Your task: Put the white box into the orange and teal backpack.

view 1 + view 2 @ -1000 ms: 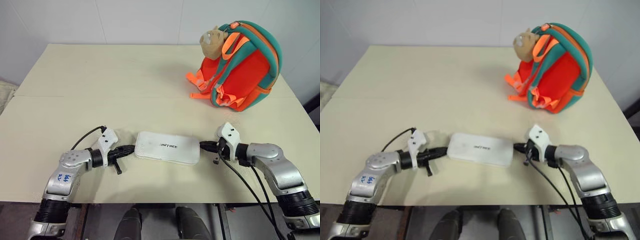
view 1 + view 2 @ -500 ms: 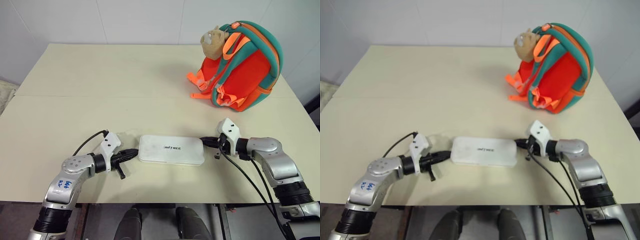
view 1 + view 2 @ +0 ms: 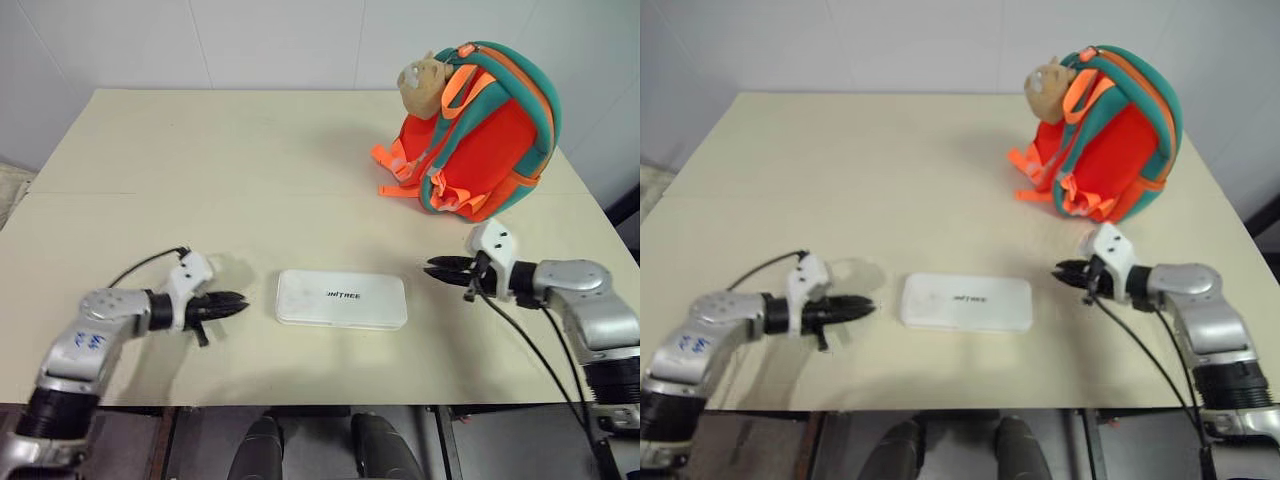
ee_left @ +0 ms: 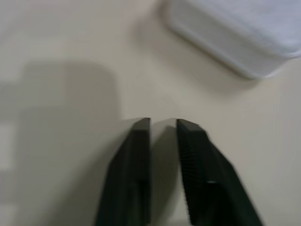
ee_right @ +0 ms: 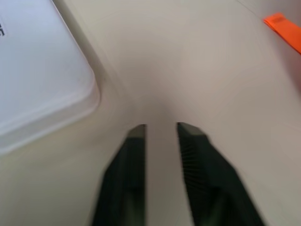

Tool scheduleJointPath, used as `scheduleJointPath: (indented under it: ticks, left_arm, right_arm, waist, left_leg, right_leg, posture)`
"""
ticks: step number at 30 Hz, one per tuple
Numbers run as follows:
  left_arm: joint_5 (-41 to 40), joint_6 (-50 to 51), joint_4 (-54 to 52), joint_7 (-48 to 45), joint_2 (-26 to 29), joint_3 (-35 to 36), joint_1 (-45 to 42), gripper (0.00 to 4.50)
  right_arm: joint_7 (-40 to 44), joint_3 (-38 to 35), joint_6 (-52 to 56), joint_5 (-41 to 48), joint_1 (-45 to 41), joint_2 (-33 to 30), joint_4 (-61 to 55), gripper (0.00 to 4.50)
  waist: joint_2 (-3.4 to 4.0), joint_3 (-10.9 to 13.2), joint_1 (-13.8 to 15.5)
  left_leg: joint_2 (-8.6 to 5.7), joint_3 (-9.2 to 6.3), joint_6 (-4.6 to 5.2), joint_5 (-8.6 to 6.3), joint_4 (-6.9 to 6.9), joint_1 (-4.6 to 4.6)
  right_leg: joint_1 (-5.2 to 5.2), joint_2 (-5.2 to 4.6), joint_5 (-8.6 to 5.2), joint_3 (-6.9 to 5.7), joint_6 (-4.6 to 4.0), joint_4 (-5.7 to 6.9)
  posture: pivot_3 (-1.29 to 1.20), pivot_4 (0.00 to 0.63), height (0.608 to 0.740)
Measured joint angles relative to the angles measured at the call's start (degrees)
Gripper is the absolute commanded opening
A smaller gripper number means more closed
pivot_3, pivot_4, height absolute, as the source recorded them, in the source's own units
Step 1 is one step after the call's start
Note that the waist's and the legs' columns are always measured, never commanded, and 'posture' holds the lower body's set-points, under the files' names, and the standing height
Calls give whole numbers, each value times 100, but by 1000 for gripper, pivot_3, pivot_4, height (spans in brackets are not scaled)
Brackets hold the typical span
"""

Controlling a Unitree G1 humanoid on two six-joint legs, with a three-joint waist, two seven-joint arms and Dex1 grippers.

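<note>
The white box [image 3: 342,299] lies flat near the front edge of the surface [image 3: 200,180] — a slim rectangular case with rounded corners, small dark lettering facing up. The orange and teal backpack [image 3: 480,135] stands upright at the far right, well apart from it — a tan plush toy hangs at its top, orange webbing trails at its base.
</note>
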Motion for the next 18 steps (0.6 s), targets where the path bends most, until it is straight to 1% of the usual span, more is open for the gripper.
scheduleJointPath:
  ticks: [1, 3, 4, 5, 8, 9, 10, 13, 16, 18]
  left_arm:
    - [-116, 180, 160, -124, 1, 8, -130, 2017]
    - [-398, 672, 334, -329, 0, 26, -321, 2655]
    - [-589, 1044, 416, -440, 9, 45, -427, 2903]
    - [-872, 1646, 497, -632, 68, 29, -595, 3185]
    - [-1306, 2690, 613, -951, 116, -110, -1030, 4010]
    - [-1404, 2910, 624, -994, 114, -135, -1127, 4346]
    - [-1473, 3060, 632, -994, 109, -144, -1181, 4470]
    - [-1557, 3370, 657, -964, 51, -240, -1264, 4470]
    - [-1553, 3509, 744, -653, -275, -270, -1440, 4470]
    - [-1549, 3512, 766, -598, -322, -294, -1476, 4470]
  right_arm:
    - [29, -49, 218, 93, 2, -55, -123, 2256]
    - [50, -65, 638, 291, 6, -126, -417, 3002]
    - [38, -72, 882, 400, 7, -128, -573, 3271]
    - [-27, -81, 1308, 545, -3, -131, -770, 3609]
    - [-283, -135, 2372, 946, -94, -133, -1196, 4486]
    - [-356, -178, 2672, 1084, -106, -133, -1368, 4500]
    - [-425, -215, 2906, 1202, -104, -133, -1505, 4500]
    - [-603, -276, 3484, 1478, -55, -133, -1806, 4500]
    - [-745, -288, 3923, 1769, 77, -67, -2040, 4500]
    - [-813, -240, 4067, 1882, 210, -43, -2210, 4500]
  waist:
    - [0, 0, -9]
    - [0, 0, -20]
    - [0, 0, -20]
    - [-2, 1, -20]
    - [-2, 1, -26]
    - [-2, 1, -25]
    - [-2, 1, -22]
    - [-2, 1, -11]
    - [-2, 1, 24]
    - [-2, 1, 35]
  left_leg:
    - [0, 0, 0, 0, 0, 0]
    - [1, -1, 0, 0, 0, -1]
    - [1, -1, 0, 0, 0, -1]
    - [1, -4, 0, 0, 1, -5]
    - [0, -7, 0, 0, -1, -13]
    - [1, -8, -1, -1, -2, -13]
    - [1, -8, -3, -2, -5, -13]
    - [1, -8, -6, -7, -15, -16]
    - [1, -8, -6, -7, -21, -20]
    - [1, -8, -6, -7, -23, -20]
  right_leg:
    - [0, 0, 0, 1, 1, 1]
    - [-1, 1, 3, 0, 6, 5]
    - [-1, 2, 5, -2, 12, 8]
    - [-6, 3, 10, -4, 22, 11]
    - [-13, 3, 21, -5, 47, 12]
    - [-13, 2, 28, -7, 61, 12]
    - [-13, 2, 34, -8, 77, 11]
    - [-21, 1, 33, -8, 82, 9]
    - [-32, 2, 30, -8, 82, 11]
    - [-33, 2, 29, -8, 81, 11]
  posture:
    - [0, 150, 740]
    - [0, 150, 740]
    - [0, 150, 740]
    - [0, 150, 740]
    - [0, 150, 740]
    - [0, 150, 740]
    - [0, 150, 740]
    - [0, 150, 740]
    - [0, 150, 740]
    - [0, 150, 740]
